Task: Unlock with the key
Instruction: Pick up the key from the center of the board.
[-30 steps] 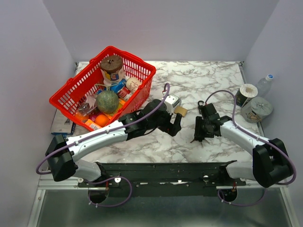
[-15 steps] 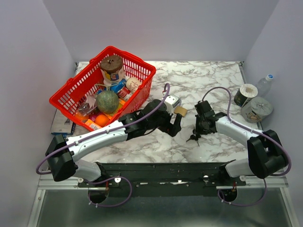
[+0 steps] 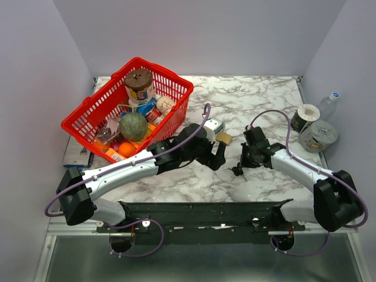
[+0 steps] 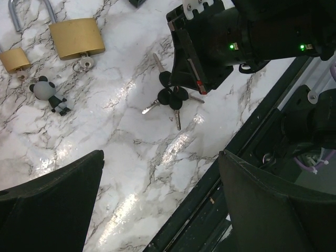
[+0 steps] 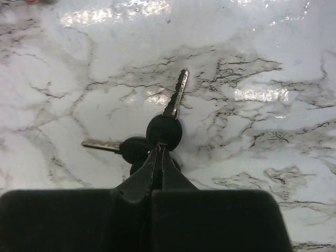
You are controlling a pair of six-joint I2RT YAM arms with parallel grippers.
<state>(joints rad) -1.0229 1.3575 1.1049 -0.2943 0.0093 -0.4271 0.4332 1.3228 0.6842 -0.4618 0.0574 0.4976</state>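
Right wrist, R gripper (image 5: 159, 150) pinched together at key bunch (image 5: 164, 131), hold unclear, lower key hidden, L gripper (image 4: 160, 155) spread wide, empty

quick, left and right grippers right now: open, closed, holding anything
Left gripper: open wide, holding nothing.
Right gripper: shut, tips at the black head of a key; whether it actually grips it cannot be told.

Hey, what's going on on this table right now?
The right gripper is shut with its tips at a bunch of black-headed keys lying on the marble table; whether it truly grips them is unclear. The left gripper hovers open near a large brass padlock and a small one.
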